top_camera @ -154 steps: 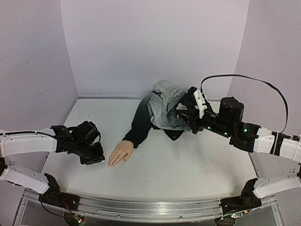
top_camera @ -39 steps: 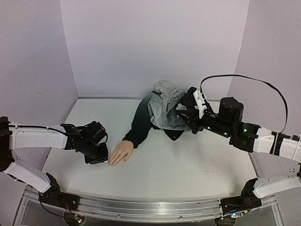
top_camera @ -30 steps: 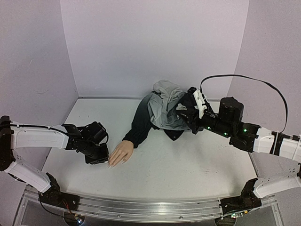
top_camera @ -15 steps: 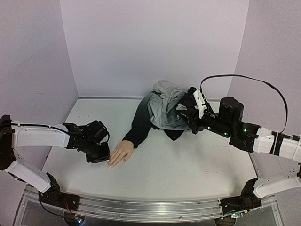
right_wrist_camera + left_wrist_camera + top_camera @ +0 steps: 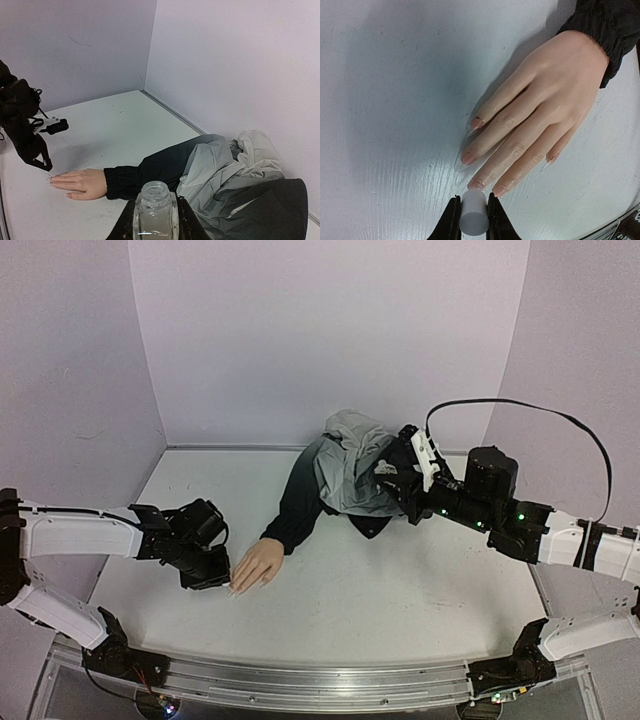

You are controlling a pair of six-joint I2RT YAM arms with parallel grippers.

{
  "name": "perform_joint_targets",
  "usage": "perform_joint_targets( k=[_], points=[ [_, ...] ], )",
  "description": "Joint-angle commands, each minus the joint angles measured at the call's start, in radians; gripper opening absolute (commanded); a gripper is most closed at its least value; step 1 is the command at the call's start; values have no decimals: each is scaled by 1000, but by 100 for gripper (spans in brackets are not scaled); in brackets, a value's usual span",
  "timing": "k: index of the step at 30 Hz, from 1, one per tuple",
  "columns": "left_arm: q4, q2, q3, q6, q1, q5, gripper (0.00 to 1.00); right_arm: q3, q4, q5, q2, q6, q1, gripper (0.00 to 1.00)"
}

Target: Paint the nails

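The step in hand looks like brushing polish onto a nail, and doing it well calls for light, short strokes. The white cap (image 5: 473,217) should stay near upright, lowering only until the bristles touch, then drawing from the nail's base out to its tip without dragging across skin or pushing the mannequin hand (image 5: 545,100) along the table (image 5: 385,100). The bristles themselves are hidden under the cap, so whether they touch a nail cannot be told. The left gripper (image 5: 473,221) has its jaws closed on that cap at the lower centre of the left wrist view. The nails (image 5: 468,158) lie in a slanted row just above and to either side of the jaws. One nail sits right at the cap's upper edge, another just to its right, and the rest are further up and left or out to the right. The hand lies flat, palm down, its dark sleeve (image 5: 610,30) in the upper right corner. In the top view the hand is left of centre, with the left gripper touching or just beside its fingertips. The right gripper (image 5: 155,220) has its jaws clamped on an open glass bottle (image 5: 155,207), held upright well apart from the hand, over the grey garment (image 5: 225,170).
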Motion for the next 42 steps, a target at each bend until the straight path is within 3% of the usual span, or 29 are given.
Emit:
perform_joint_targets(
  k=[1,19,30,42],
  points=[
    [11,-33,-8,-14,0,13,0,6,76,-8,-2,4,2,0],
    [11,-51,-47,-25,-1,19,0,6,74,-10,-6,6,2,0],
    [-67,-166,0,-13,0,-41,0,7,75,-13,-2,6,2,0],
    [-10,-40,78,15,0,-37,0,4,75,-10,-8,6,3,0]
  ],
)
